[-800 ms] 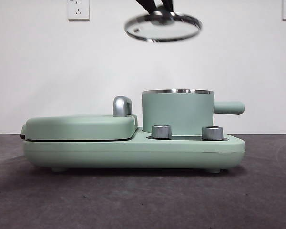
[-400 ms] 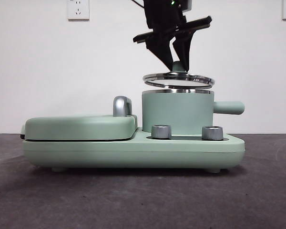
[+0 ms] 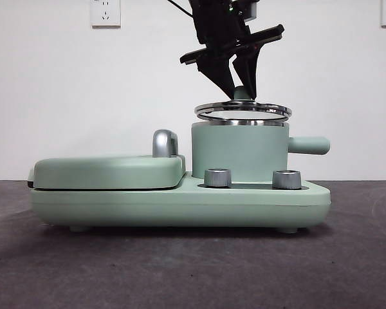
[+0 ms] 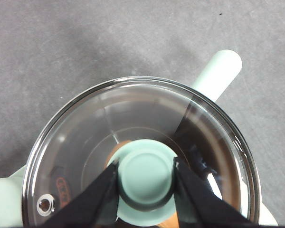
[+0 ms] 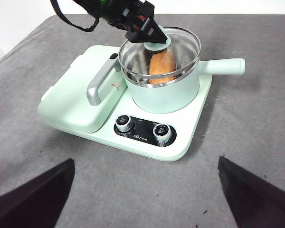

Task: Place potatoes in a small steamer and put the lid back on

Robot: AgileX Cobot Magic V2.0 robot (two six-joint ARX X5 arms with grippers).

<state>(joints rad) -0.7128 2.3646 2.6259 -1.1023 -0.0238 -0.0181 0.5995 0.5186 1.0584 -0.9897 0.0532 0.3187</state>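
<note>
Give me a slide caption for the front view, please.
Left claw lowers the glass lid by its knob onto the mint-green steamer.

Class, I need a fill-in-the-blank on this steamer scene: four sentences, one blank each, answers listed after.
1. The left gripper grips the lid by its ____.
2. Inside the steamer lies a ____.
3. The steamer's handle sticks out away from the griddle cover, and below it sit ____ dials.
4. The right gripper holds ____.

Answers: knob; potato; two; nothing

Mint-green steamer (image 3: 239,152) with steel rim; clear lid (image 4: 137,156), mint knob (image 4: 146,176); orange-brown potato (image 5: 162,67); dark grey table (image 5: 256,123).
</note>
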